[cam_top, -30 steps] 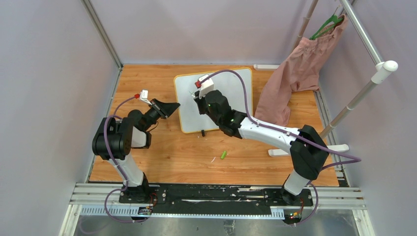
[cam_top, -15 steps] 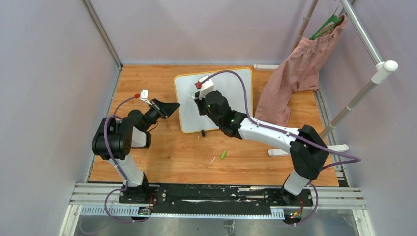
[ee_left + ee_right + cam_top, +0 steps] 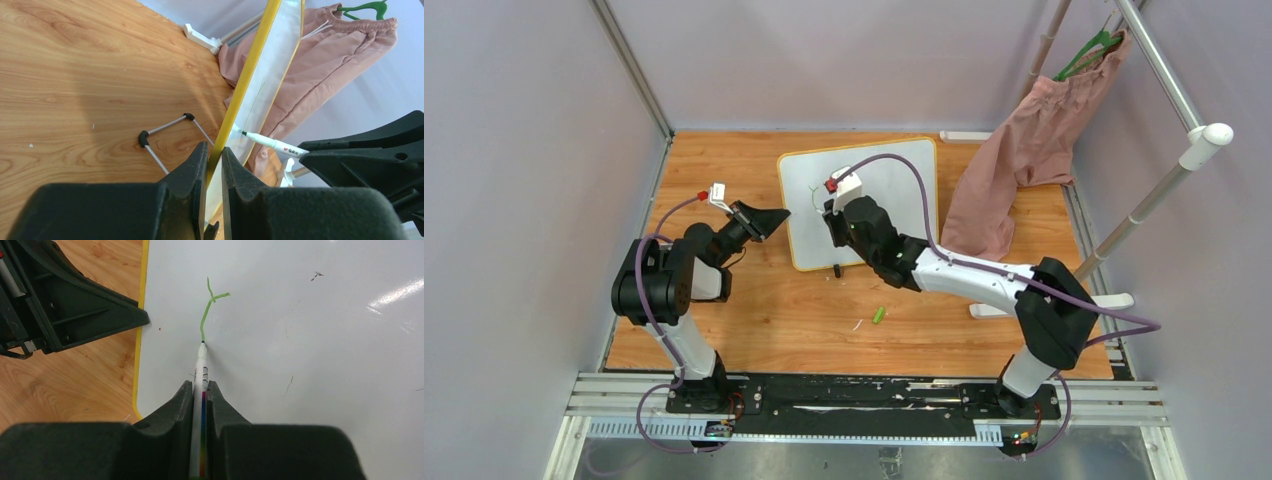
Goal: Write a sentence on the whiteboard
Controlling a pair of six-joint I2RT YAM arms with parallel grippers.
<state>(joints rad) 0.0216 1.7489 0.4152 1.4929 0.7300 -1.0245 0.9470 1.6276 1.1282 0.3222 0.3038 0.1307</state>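
The whiteboard (image 3: 894, 175) has a yellow rim and stands tilted on the wooden table. My left gripper (image 3: 780, 216) is shut on its left rim (image 3: 240, 95). My right gripper (image 3: 829, 212) is shut on a white marker (image 3: 201, 375) whose tip touches the board (image 3: 325, 340). One green stroke (image 3: 206, 315), like a letter Y, is the only writing; it also shows in the top view (image 3: 814, 195). The words of the sentence do not show. The marker also shows in the left wrist view (image 3: 272, 144).
A pink garment (image 3: 1024, 150) hangs on a rack (image 3: 1169, 170) at the right, just beside the board. A green marker cap (image 3: 878, 315) lies on the table in front. A black clip foot (image 3: 836, 269) is at the board's near edge.
My right gripper has drawn the marker down the board toward me, leaving a green stroke that was hidden under the gripper. The left arm has not moved.
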